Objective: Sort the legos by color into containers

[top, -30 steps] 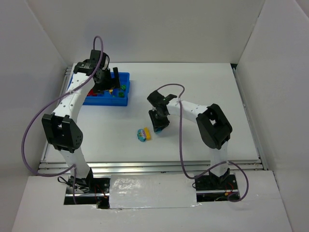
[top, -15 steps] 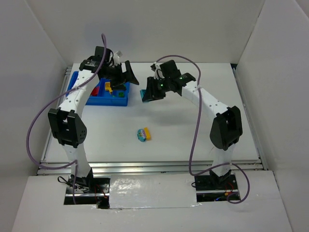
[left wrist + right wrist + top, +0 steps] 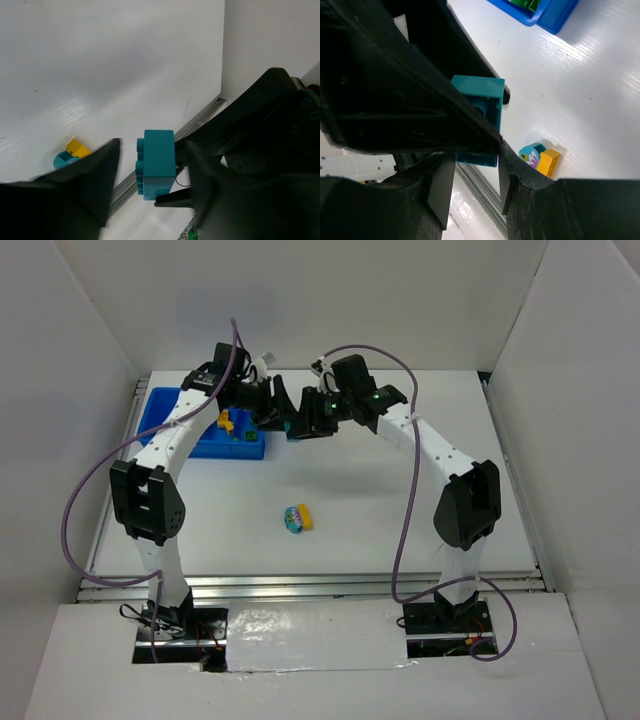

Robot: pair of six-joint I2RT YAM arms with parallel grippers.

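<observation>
1. From overhead, I see both arms reaching in so that their grippers meet in the air just beside the right end of the blue tray (image 3: 240, 451), above the white table (image 3: 350, 480).
2. The right gripper (image 3: 476, 159) is clamped on a teal brick (image 3: 156, 165), pinching its lower edge. The brick hangs clear of the table.
3. The left gripper (image 3: 152, 150) has its jaws spread wide, one finger on each side of that brick, neither plainly touching it.
4. I judge this to be a mid-air handover. If the right lets go before the left closes, the brick drops, probably outside the tray.
5. The fingers are crowded. A small misalignment could twist the brick askew or knock the grippers together.
6. A yellow brick (image 3: 306, 517) touching a cyan piece (image 3: 292, 520) lies on the table, well apart from the tray, unsorted.
</observation>
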